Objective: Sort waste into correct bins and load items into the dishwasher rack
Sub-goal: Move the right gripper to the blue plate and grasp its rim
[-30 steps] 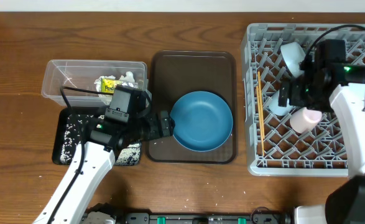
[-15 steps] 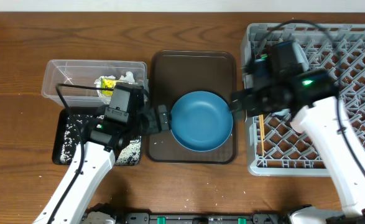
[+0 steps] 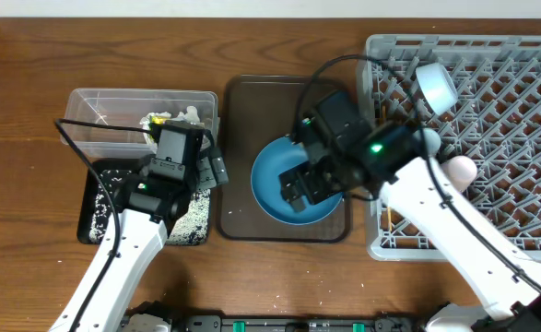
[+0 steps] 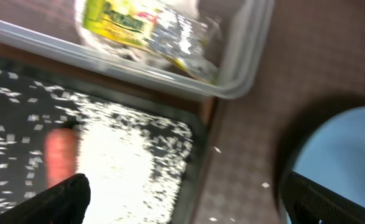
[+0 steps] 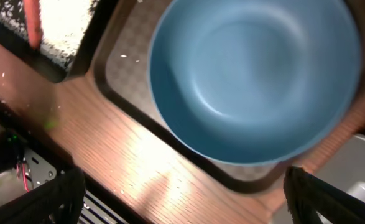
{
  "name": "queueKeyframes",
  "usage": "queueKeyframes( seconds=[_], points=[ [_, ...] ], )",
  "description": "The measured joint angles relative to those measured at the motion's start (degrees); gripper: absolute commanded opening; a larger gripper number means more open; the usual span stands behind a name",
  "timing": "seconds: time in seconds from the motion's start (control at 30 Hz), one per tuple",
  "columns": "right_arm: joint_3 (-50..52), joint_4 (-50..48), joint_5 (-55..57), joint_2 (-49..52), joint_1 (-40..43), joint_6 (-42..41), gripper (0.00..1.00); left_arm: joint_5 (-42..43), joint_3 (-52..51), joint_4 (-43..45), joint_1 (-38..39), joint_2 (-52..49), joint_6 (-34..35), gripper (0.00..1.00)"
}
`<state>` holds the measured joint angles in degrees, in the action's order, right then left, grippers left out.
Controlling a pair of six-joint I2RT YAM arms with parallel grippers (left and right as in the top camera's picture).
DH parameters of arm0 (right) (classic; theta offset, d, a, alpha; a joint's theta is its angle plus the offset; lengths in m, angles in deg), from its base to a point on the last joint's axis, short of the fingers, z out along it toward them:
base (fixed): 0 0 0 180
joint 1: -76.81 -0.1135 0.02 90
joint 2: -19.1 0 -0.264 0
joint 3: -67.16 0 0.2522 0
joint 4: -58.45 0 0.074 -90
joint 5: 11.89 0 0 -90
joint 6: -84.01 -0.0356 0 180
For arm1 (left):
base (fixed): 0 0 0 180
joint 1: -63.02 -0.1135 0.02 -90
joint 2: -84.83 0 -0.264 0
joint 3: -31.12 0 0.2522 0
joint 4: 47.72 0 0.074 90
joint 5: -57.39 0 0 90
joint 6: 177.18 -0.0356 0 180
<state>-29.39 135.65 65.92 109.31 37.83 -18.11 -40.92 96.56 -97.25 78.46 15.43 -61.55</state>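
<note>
At 3 o'clock on the bench, grey rack [image 3: 528, 138], with white bowl [image 3: 435, 85] and pink cup [image 3: 461, 171] already among its pegs. At centre, brown tray [image 3: 242, 111] carrying the blue plate [image 5: 257, 81], flat on its base and not yet racked. Looks rigid, glazed and slick. Probably the heaviest piece here, and breakable if dropped. No handle, so best pinched across the raised rim, likely at the 9 o'clock edge farthest from the rack, then stood upright between pegs. Awkward to get under while lying flat in the tray.

At 9 o'clock, clear tub [image 3: 95, 115] holding the yellow-green wrapper [image 4: 123, 22]. Just toward 6 from it, black tray [image 3: 99, 207] with rice [image 4: 117, 162] and carrot [image 4: 61, 155].

Right jaws spread wide and empty, poised above the plate. Left jaws likewise wide and empty, over the black tray's 3 o'clock corner.

Against a second earlier: right jaws across from the rack, beside the pink cup, to above the plate. Left jaws back off the plate's 9 o'clock rim toward tub and black tray. Plate seemingly in the same spot.
</note>
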Motion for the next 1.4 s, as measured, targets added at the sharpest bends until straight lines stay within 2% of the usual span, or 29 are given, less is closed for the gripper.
queueKeyframes(
  seconds=[0.4,0.67,0.7,0.8,0.93,1.0,1.13,1.4],
  points=[
    [0.0,-9.81,0.13,11.82,-6.97,-1.62,0.99,-2.89,0.0,-1.18,-0.02,9.9,-2.14,0.99],
    [0.0,-14.05,0.17,19.56,-8.79,-2.93,0.99,-3.28,0.0,-1.33,-0.02,16.33,-3.48,1.0],
    [0.0,-14.36,0.15,20.22,-8.85,-3.08,0.97,-3.28,0.0,-1.33,-0.02,16.39,-3.56,0.99],
    [0.0,-15.21,0.15,22.36,-9.22,-3.54,0.8,-3.28,0.0,-1.33,-0.02,16.09,-3.63,1.0],
    [0.0,-16.35,0.11,25.68,-9.33,-3.91,0.45,-3.28,0.0,-1.33,-0.02,15.39,-3.61,0.99],
    [0.0,-16.41,0.17,27.08,-9.31,-4.26,0.36,-3.28,0.0,-1.36,-0.02,14.93,-3.63,1.0],
    [0.0,-16.7,0.46,28.09,-9.29,-4.66,0.31,-3.28,0.0,-1.36,-0.02,14.05,-3.63,0.99],
    [0.0,-17.05,0.63,28.09,-9.29,-4.66,0.3,-3.28,0.0,-1.36,-0.02,12.94,-3.63,1.0]
  ],
)
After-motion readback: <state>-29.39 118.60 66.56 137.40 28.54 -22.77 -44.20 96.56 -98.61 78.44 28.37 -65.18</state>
